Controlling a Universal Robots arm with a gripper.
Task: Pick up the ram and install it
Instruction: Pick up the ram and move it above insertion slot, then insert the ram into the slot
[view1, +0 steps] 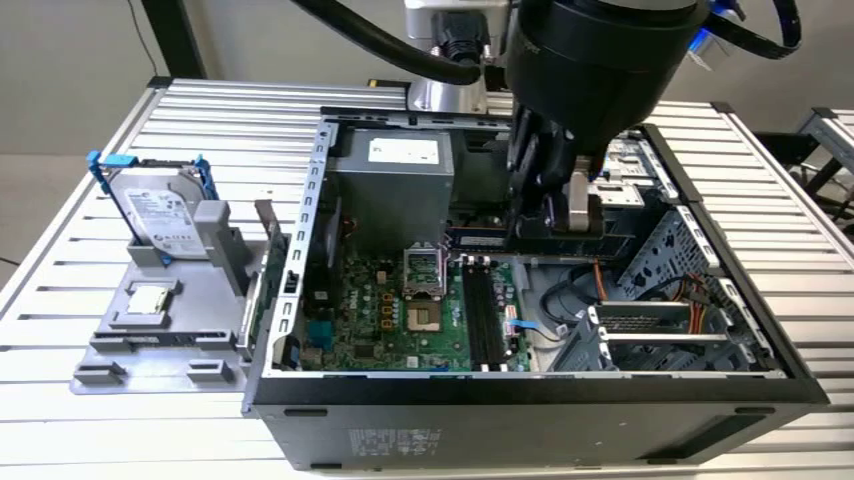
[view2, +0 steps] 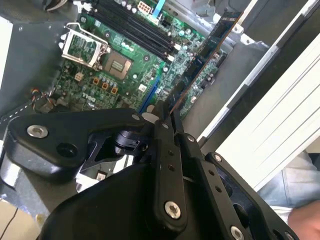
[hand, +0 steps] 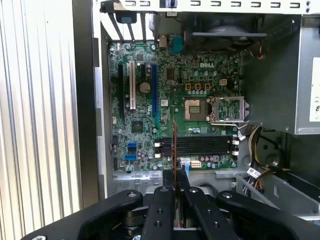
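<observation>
The gripper was closed on the ram, its fingers pinching it around the middle so that the green stick jutted out on both sides, edge-on in the first wrist view. The ram hung inside the open case, over the motherboard and apparently clear of it, in line with one end of the black memory slots. Beyond the slots sat the processor socket. The grey power supply stood in the case's far corner on the exterior view's left. Outside the case, toward the table's edge on that same side, a hard drive with blue rails stood upright in a grey holder, well apart from the gripper.
</observation>
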